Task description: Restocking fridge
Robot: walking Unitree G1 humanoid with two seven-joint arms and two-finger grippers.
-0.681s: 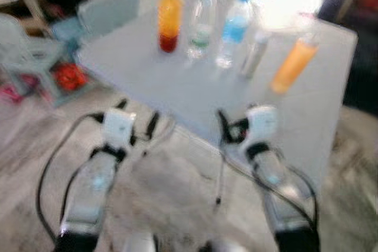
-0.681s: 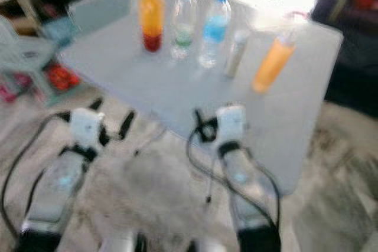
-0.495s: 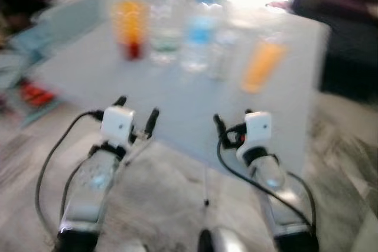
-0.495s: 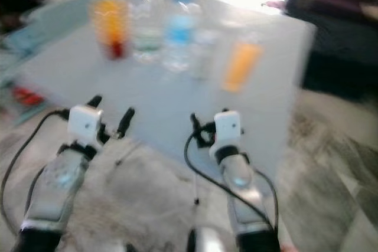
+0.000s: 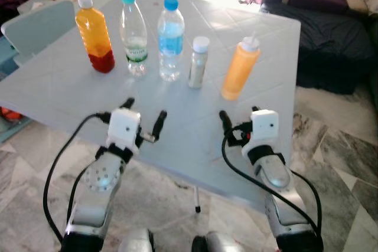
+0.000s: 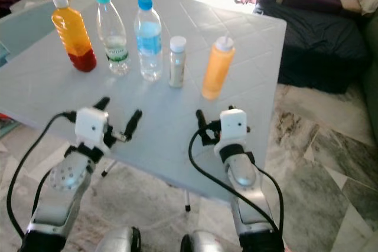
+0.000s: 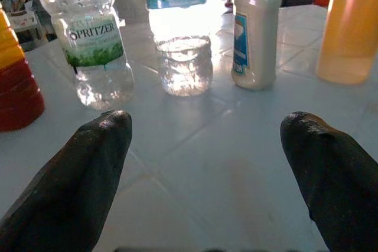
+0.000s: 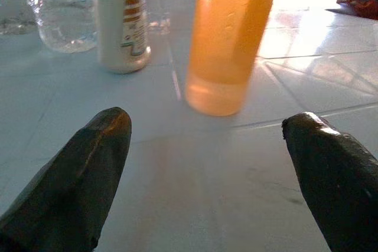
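Blur has gone out of the head views since half a second ago, and the whole scene has slid and sharpened, so the robot has turned and settled squarely before the white table (image 5: 59,81); that is the camera moving, not the drinks; five containers stand upright in a row across the top: the orange juice bottle (image 5: 94,35) at the robot's left end, then the green-capped water bottle (image 5: 133,35), the blue-capped water bottle (image 5: 170,39), the small white bottle (image 5: 198,63), and the orange squeeze bottle (image 5: 240,69) at the right end; the left gripper (image 5: 145,123) hovers over the near edge with its fingers spread wide and empty, facing the two water bottles, well short of them; the right gripper (image 8: 207,146) is likewise wide open and empty, lined up on the squeeze bottle, near but not touching; nothing is picked up yet, so I judge the restocking is only at the approach, with a first grasp now possible.
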